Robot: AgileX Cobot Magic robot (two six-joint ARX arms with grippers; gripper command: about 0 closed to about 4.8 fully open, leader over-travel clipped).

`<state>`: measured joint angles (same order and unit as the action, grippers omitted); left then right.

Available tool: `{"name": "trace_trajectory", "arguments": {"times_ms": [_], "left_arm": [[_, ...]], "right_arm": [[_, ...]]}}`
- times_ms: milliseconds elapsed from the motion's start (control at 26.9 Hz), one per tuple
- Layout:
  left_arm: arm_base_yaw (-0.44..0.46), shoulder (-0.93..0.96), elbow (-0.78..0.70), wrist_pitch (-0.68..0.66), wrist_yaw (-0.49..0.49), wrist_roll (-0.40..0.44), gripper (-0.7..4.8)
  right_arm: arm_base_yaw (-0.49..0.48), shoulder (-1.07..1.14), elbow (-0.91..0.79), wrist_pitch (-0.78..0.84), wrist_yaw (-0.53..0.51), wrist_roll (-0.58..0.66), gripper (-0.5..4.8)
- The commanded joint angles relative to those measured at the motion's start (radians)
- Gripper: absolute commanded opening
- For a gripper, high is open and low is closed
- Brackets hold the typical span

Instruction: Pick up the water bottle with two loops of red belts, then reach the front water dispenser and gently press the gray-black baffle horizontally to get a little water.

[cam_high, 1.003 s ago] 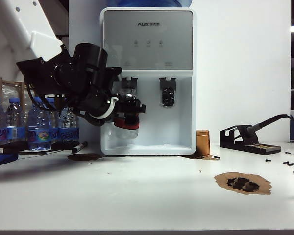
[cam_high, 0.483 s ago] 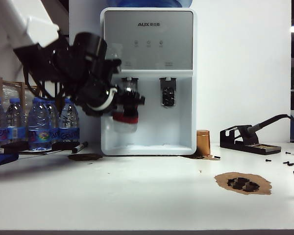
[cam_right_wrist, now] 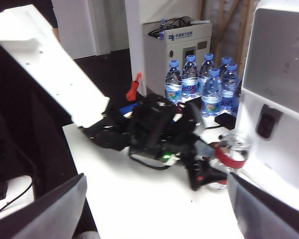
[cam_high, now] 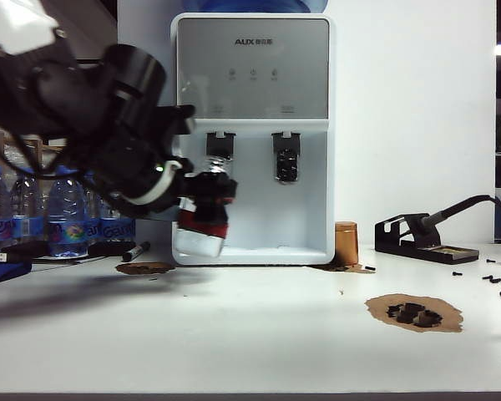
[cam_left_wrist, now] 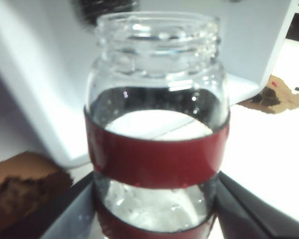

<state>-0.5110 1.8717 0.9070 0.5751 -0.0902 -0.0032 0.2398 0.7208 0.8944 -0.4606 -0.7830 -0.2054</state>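
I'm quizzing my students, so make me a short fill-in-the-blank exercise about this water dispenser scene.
1. The left gripper holds a glass jar wrapped with ____ bands.
2. The water dispenser front panel reads ____.
3. The right gripper holds ____.

Missing words: red; AUX; nothing

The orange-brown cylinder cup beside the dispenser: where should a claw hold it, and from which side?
Grip the orange-brown cylindrical cup around its middle wall, coming from the open table on its right. It stands upright with straight sides, and the white water dispenser blocks its left. The right claw is open.
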Motion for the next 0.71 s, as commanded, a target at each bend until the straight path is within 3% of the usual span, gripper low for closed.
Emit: {"name": "trace_trajectory", "arguments": {"times_ms": [37,186,334,446,595,706], "left_arm": [[-0.005,-0.092,-0.097,0.123,0.005,0.004,-0.05],[-0.045,-0.197,-0.203,0.184,0.018,0.003,-0.05],[-0.141,-0.287,-0.308,0.243,0.088,-0.034,-0.05],[-0.23,-0.29,-0.404,0.399,0.09,-0.066,-0.05],[-0.254,-0.284,-0.478,0.519,0.095,-0.134,-0.05],[-0.254,-0.254,-0.484,0.515,0.095,-0.135,-0.05]], "right_arm": [[0.002,-0.002,0.003,0.007,-0.002,0.002,4.79],[0.002,-0.002,0.003,0.007,-0.002,0.002,4.79],[0.002,-0.002,0.003,0.008,0.005,0.002,4.79],[0.002,-0.002,0.003,0.009,0.005,0.0,4.79],[0.002,-0.002,0.003,0.01,0.008,-0.001,4.79],[0.002,-0.002,0.003,0.011,0.052,-0.005,4.79]]}}
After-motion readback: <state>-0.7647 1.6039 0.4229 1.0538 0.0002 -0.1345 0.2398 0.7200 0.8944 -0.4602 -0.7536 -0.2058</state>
